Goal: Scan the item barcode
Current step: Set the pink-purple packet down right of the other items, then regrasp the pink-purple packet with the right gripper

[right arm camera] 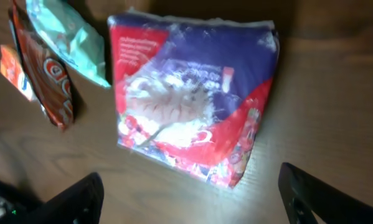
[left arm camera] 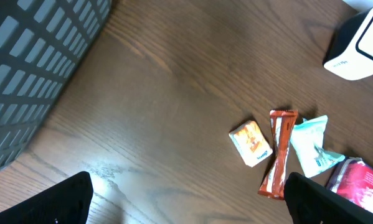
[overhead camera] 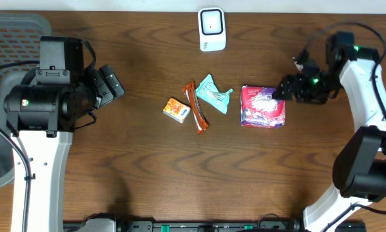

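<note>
I find the red and purple packet [overhead camera: 263, 106] lying flat on the table [overhead camera: 141, 161], right of centre, at the right end of a loose row of goods. The right gripper [overhead camera: 284, 88] sits just beside the packet's upper right corner. Its jaws are spread wide with nothing clamped between them, and whether a finger touches the wrapper I cannot tell.

Just beside the packet's left edge lies a crumpled teal wrapper [overhead camera: 212, 93], so close that I cannot tell whether they touch. Left of that is a brown and orange bar [overhead camera: 198, 108] lying lengthwise, its top against the teal wrapper, then a small orange box [overhead camera: 177, 110] just beside the bar.

The white scanner [overhead camera: 212, 29] stands at the far edge, above the teal wrapper, with only bare wood between it and the row.

The left gripper [overhead camera: 112, 82] hangs well apart to the left, jaws wide and empty, near a grey mesh basket [overhead camera: 12, 38].

Count: four items, one scanner, one basket, two grippers.
</note>
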Robot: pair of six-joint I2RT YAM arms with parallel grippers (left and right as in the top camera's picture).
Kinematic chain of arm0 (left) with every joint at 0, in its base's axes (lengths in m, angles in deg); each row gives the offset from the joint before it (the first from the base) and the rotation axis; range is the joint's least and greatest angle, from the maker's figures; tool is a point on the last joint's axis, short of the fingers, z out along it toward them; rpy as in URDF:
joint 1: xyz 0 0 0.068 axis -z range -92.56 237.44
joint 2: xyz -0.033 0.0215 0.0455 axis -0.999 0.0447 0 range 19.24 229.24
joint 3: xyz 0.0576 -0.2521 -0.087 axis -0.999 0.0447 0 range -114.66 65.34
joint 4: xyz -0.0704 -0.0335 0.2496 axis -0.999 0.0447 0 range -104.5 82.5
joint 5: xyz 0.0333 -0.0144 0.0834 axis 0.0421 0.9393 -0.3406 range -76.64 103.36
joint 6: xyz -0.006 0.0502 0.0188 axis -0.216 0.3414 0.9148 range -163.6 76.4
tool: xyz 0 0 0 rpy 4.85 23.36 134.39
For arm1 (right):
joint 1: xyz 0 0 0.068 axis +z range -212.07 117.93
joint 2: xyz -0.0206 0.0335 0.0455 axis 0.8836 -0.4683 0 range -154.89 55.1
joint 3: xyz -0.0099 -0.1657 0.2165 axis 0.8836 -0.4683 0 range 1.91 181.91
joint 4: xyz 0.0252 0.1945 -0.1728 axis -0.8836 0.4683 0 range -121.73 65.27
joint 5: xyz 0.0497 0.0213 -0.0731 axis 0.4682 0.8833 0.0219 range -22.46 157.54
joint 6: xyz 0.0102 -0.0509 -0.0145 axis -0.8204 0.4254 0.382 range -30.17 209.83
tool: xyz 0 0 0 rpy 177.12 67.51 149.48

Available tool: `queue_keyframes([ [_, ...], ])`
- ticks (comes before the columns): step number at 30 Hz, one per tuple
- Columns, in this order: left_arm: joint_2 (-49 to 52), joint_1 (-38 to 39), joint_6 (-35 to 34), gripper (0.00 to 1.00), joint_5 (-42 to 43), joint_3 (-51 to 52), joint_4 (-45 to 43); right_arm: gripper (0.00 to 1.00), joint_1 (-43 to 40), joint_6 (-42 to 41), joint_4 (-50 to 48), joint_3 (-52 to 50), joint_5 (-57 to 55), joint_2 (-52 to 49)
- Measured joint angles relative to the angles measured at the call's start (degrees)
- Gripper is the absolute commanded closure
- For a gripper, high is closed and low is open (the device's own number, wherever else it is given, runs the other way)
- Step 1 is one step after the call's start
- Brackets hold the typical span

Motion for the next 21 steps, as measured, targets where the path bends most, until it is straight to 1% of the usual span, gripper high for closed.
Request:
queue_keyframes([
  [2,0.0,0.0,0.0,0.02,0.0,0.0,0.0,0.03,-0.9,-0.4,-4.7,-3.8,1.5,0.0],
  [3,0.0,0.0,0.0,0.02,0.0,0.0,0.0,0.03,-1.3,-0.8,-6.9,-5.5,2.1,0.0],
  [4,0.0,0.0,0.0,0.02,0.0,0.0,0.0,0.07,-1.4,-1.0,-9.3,-7.5,2.8,0.0],
  [5,0.0,0.0,0.0,0.02,0.0,0.0,0.0,0.14,-1.5,-2.0,-13.6,-10.3,4.0,0.0],
  [6,0.0,0.0,0.0,0.02,0.0,0.0,0.0,0.2,-1.5,-2.4,-14.9,-11.5,4.3,-0.1],
  [8,0.0,0.0,0.0,0.02,0.0,0.0,0.0,0.3,-1.2,-4.5,-20.4,-15.5,5.4,-0.2],
  [9,0.0,0.0,0.0,0.02,0.0,0.0,0.0,0.38,-1.2,-5.6,-22.6,-17.3,5.9,-0.2],
  [11,0.0,0.0,0.0,0.02,0.0,0.0,0.0,0.56,-0.8,-8.1,-26.8,-20.9,6.4,-0.2],
  [12,0.0,0.0,0.0,0.02,0.0,0.0,0.0,0.7,-0.6,-9.7,-28.7,-22.3,6.6,-0.2],
  [13,0.0,0.0,0.0,0.02,0.0,0.0,0.0,0.88,-0.3,-10.8,-30.0,-23.3,6.8,-0.2],
  [14,0.0,0.0,0.0,0.02,0.0,0.0,0.0,0.99,0.1,-12.2,-31.1,-24.1,7.0,-0.2],
  [18,0.0,0.0,0.0,0.02,0.0,0.0,0.0,0.99,2.0,-18.7,-33.7,-24.2,9.1,0.1],
  [21,0.0,0.0,0.0,0.02,0.0,0.0,0.0,0.99,3.4,-21.9,-33.6,-23.6,10.0,0.0],
])
